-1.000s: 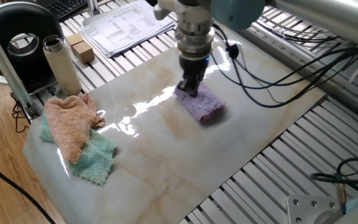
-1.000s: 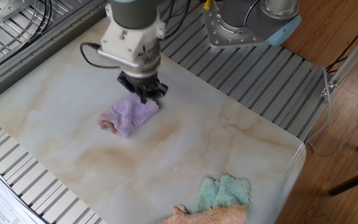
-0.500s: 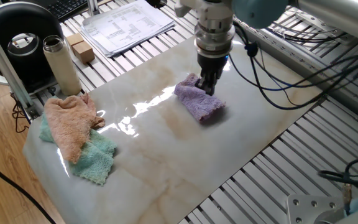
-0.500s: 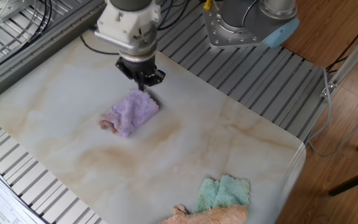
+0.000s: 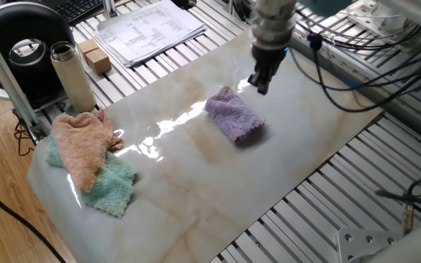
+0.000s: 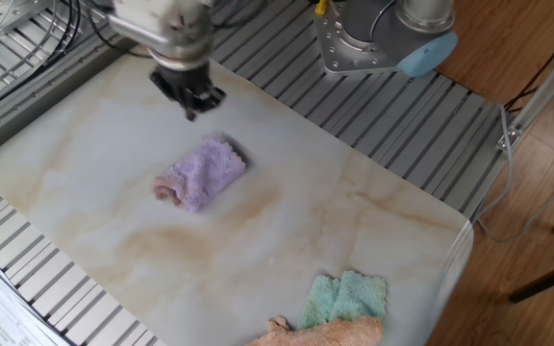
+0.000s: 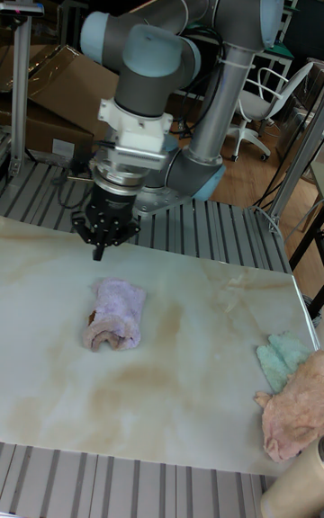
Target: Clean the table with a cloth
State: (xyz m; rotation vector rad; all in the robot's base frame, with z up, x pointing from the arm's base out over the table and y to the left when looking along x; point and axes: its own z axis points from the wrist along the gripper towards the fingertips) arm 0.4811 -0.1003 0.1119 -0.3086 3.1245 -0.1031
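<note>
The lavender-purple cloth [image 5: 234,120] lies bunched on the cream marble table [image 5: 196,197], near its middle; it also shows in the other fixed view [image 6: 200,173] and the tall fixed view [image 7: 115,313]. My gripper [image 5: 260,82] hangs well above the slab, past the cloth's far end and apart from it. Its fingertips come together to a point with nothing between them, as seen from the other side [image 6: 192,108] and from the front [image 7: 97,253]. Nothing touches the cloth.
A peach-pink towel [image 5: 82,146] lies over a mint-green towel [image 5: 112,186] at one end of the table. A steel bottle [image 5: 71,77], wooden blocks [image 5: 95,57], papers [image 5: 150,29] and a black round case [image 5: 24,44] sit on the slatted frame. Cables hang beside the arm.
The gripper has lifted off the cloth's end and moved away across the table. The cloth has stayed where it lay, free of the fingers.
</note>
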